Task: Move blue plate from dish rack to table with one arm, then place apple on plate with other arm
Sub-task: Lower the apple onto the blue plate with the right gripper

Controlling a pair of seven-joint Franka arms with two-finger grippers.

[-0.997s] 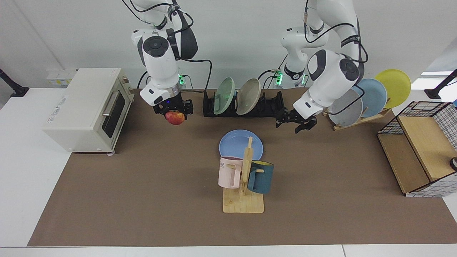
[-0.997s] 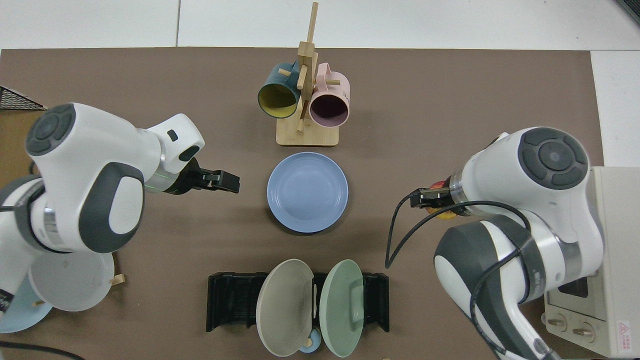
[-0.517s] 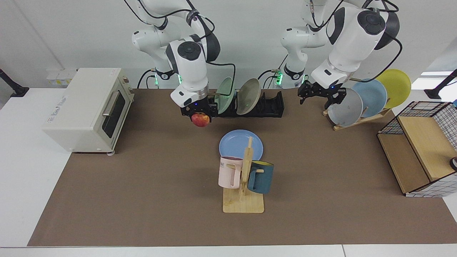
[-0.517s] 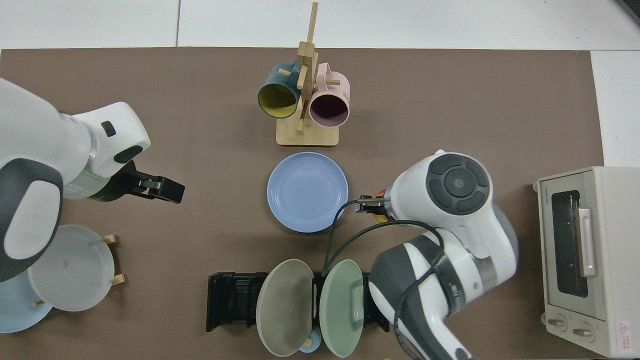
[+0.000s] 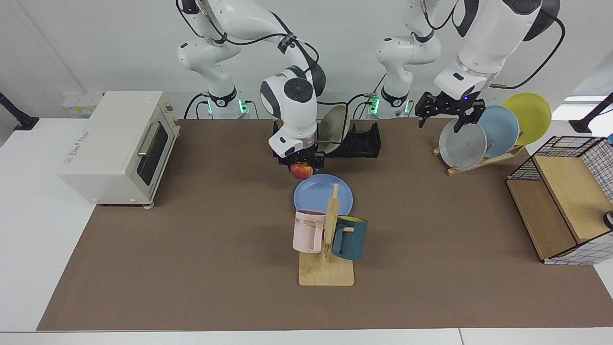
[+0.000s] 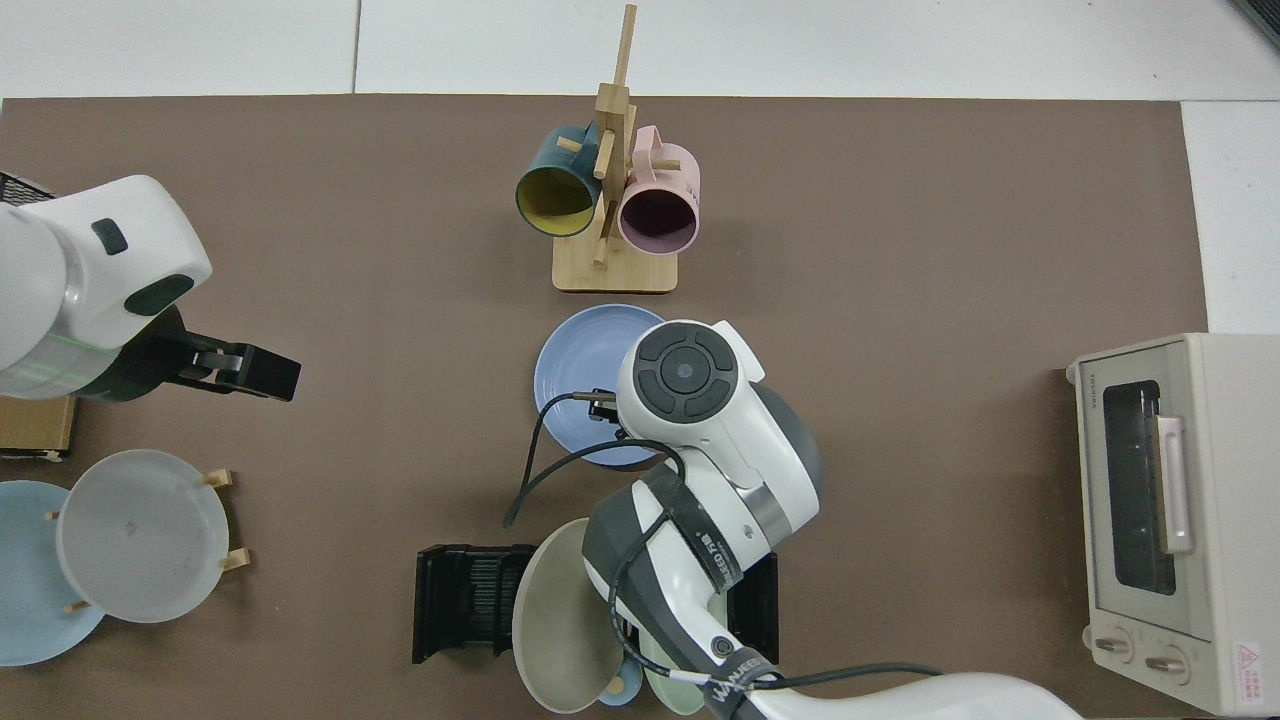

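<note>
Red with a yellow patch, the apple [image 5: 301,170] hangs clamped in the right gripper [image 5: 300,165], just above the blue plate's [image 5: 316,195] eleven o'clock rim. The plate lies flat on the table [image 5: 191,230]. The left gripper [image 5: 447,114] waits with fingers spread, well apart at two o'clock.

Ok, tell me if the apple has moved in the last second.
Yes. In the facing view the apple, held by the right gripper, has moved away from the toaster oven and now hangs at the blue plate's far rim.

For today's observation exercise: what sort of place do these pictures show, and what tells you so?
Probably a robotics lab staged as a kitchen: two Franka arms at a brown table, with a toaster oven, a dish rack and a mug tree.
</note>
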